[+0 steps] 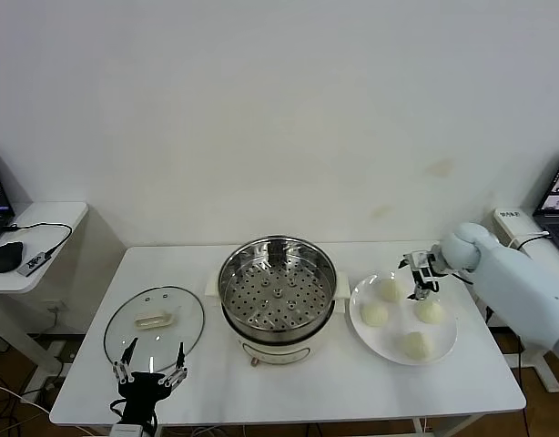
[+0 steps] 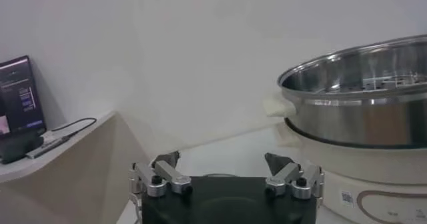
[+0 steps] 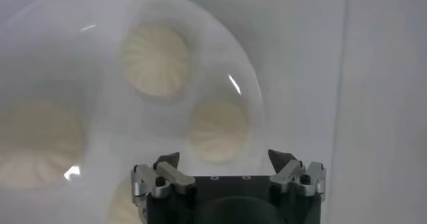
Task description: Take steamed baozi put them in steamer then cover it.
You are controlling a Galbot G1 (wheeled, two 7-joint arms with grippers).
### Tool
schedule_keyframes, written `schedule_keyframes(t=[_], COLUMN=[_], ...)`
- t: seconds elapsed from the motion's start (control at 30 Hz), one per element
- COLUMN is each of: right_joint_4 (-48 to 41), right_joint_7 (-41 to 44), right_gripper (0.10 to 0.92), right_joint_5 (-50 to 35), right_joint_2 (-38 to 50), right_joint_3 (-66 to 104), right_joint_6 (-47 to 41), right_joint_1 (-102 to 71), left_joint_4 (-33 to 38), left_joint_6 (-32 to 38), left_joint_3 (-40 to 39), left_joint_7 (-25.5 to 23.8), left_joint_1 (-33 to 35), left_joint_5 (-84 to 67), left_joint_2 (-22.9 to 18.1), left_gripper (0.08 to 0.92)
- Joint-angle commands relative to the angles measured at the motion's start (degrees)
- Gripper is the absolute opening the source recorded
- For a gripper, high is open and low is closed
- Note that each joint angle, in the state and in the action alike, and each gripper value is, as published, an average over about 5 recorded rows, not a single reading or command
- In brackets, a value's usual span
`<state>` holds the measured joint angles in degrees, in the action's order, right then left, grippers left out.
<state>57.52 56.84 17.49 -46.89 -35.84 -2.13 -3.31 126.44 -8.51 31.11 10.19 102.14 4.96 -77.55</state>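
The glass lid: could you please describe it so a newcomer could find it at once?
Start at the steel steamer mid-table. To its left lies the lid, flat, just beyond the open left gripper. Unlike the white plate on the right, it is clear, with a cream handle.

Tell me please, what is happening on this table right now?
The robot is about to load buns into a steamer. Its right gripper hangs open over the white plate, above the four steamed baozi, holding nothing yet. The steamer stands uncovered in the middle of the table, its perforated tray bare. The cover lies flat on the table to the steamer's left. The left gripper waits open at the near edge, by the cover.
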Motion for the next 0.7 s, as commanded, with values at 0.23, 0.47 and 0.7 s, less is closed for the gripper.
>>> schedule_keyframes(t=[0.23, 0.47, 0.7], right_joint_4=[-7.62, -8.08, -10.00], right_joint_7=[1.19, 0.55, -0.13], right_gripper=[0.816, 0.783, 0.717], right_joint_5=[1.34, 1.73, 2.53], right_joint_2=[-5.61, -5.99, -7.11], right_joint_3=[-3.85, -3.35, -2.50], right_joint_6=[0.17, -0.23, -0.02], right_joint_1=[1.91, 0.91, 0.74], left_joint_4=[-0.26, -0.20, -0.27], left_joint_6=[0.13, 0.20, 0.43], left_joint_3=[-0.11, -0.27, -0.40], left_joint_7=[-0.18, -0.12, 0.01], left_joint_1=[0.05, 0.18, 0.20], left_joint_5=[0.51, 0.80, 1.13], left_joint_2=[0.03, -0.09, -0.21], left_gripper=[0.823, 0.823, 0.823])
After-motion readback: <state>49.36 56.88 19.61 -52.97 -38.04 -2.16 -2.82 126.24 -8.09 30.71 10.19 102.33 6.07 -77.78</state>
